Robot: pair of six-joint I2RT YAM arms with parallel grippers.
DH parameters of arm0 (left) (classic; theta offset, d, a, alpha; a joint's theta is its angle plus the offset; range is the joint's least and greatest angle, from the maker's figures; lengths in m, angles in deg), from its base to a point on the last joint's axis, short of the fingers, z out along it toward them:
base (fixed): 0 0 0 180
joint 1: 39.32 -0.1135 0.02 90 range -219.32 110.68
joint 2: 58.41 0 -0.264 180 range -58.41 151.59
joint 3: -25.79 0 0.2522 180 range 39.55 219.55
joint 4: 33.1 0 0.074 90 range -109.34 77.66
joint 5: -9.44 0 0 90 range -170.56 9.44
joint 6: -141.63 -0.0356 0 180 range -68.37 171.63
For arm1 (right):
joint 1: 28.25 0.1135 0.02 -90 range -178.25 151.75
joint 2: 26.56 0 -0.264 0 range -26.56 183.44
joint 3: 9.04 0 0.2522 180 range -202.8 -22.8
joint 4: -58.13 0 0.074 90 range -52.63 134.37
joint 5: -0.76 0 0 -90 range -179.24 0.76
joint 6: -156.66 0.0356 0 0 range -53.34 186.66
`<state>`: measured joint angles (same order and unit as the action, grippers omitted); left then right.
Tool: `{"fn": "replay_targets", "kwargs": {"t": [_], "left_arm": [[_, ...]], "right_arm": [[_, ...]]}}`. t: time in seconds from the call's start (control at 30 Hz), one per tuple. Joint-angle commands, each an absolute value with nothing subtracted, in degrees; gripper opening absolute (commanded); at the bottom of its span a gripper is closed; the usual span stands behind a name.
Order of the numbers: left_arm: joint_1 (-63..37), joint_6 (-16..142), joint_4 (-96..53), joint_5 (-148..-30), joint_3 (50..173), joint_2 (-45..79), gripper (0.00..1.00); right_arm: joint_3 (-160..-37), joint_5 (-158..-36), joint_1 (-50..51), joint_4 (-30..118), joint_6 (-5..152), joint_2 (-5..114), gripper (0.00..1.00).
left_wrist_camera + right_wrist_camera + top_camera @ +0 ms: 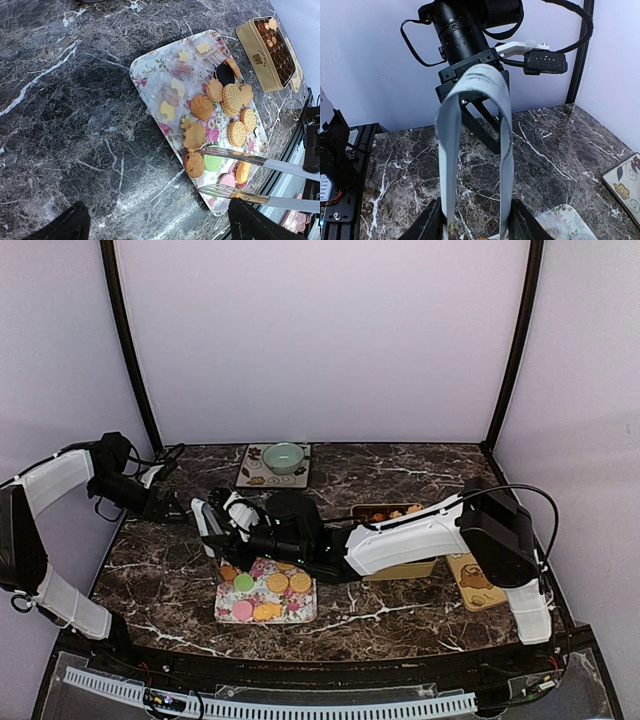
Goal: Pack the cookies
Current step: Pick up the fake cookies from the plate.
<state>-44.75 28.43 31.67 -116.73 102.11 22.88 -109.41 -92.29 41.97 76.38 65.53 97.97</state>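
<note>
The cookies (232, 98) lie spread on a floral tray (150, 65); most are golden, with a green one (216, 163), a pink one and a dark one among them. From above, the cookies (278, 582) sit on the tray (303, 613) at the front centre. My right gripper (476, 226) is shut on grey tongs (445, 150). The tongs' metal tips (210, 150) hover over the tray's near end, apart, with the green and pink cookies between them. My left gripper (160, 225) hangs open above bare marble left of the tray, holding nothing.
A gold tin (270, 52) with dark compartments and a few cookies stands beyond the tray, half hidden under the right arm (400, 537) from above. Its bear-printed lid (475, 583) lies at the right. A green bowl (284, 457) rests on a mat at the back.
</note>
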Motion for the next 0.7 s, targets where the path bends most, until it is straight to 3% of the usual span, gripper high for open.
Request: {"fn": "replay_targets", "kwargs": {"t": [0.0, 0.3, 0.67], "left_arm": [[-45.12, 29.38, 31.52, -118.75, 100.76, 20.65, 0.99], [-44.89, 32.17, 27.53, -131.34, 98.96, 19.33, 0.99], [-38.27, 32.23, 26.19, -135.23, 97.10, 18.32, 0.99]], "right_arm": [[-112.45, -92.84, 41.82, 82.43, 67.19, 98.94, 0.44], [-111.96, -91.68, 41.65, 83.42, 66.84, 100.53, 0.44], [-109.16, -90.59, 41.57, 83.74, 67.16, 100.18, 0.46]]}}
